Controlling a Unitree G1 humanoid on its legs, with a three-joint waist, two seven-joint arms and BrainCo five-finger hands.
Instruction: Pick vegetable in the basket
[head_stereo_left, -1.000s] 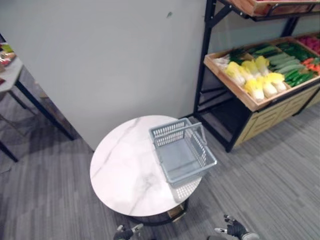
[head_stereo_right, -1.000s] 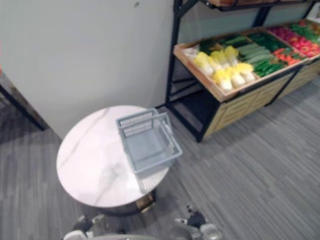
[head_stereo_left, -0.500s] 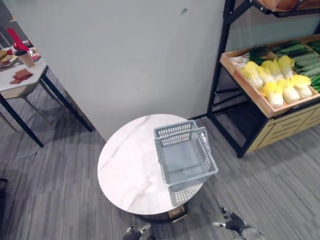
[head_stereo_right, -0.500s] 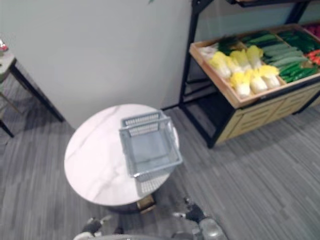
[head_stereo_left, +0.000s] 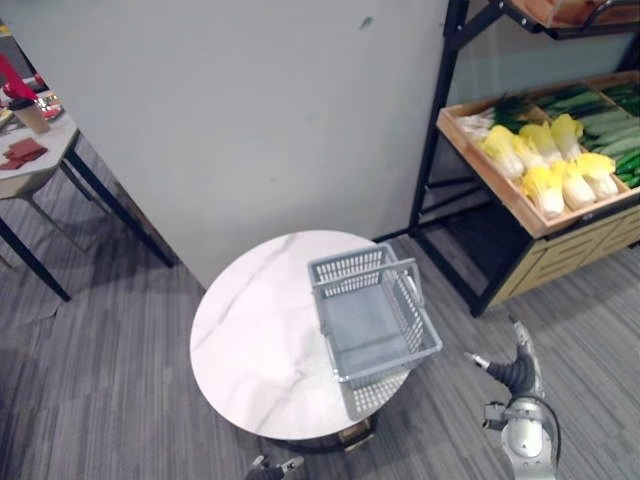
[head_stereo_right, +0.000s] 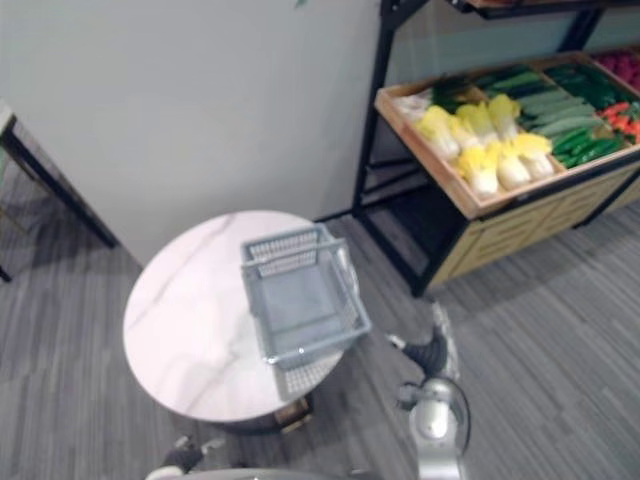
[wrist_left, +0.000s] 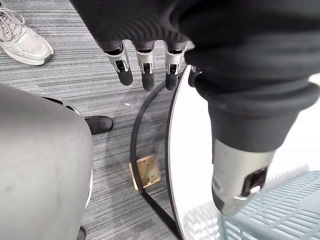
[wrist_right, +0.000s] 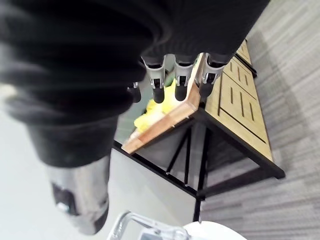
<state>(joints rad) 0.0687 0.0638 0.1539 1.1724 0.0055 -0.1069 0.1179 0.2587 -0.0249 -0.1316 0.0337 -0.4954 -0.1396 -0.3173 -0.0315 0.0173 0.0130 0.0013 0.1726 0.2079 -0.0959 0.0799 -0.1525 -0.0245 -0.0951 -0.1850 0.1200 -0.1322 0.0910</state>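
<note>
With the basket (head_stereo_left: 362, 263) sitting empty on the desk (head_stereo_left: 250, 340) and the cabbages (head_stereo_left: 548, 165) lying on the shelf (head_stereo_left: 520, 214) at 1 o'clock, the right robot hand (head_stereo_left: 516, 371), hovering released at 5 o'clock, is likely needing a wide-fingered approach onto one cabbage's middle, the left robot hand (wrist_left: 145, 67) hanging released at 6 o'clock.

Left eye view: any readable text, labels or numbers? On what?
No text can be read.
On the basket: no label or print shows.
On the wooden vegetable stand: no sign or price tag shows.
On the side table: the items are too small to tell any print.
</note>
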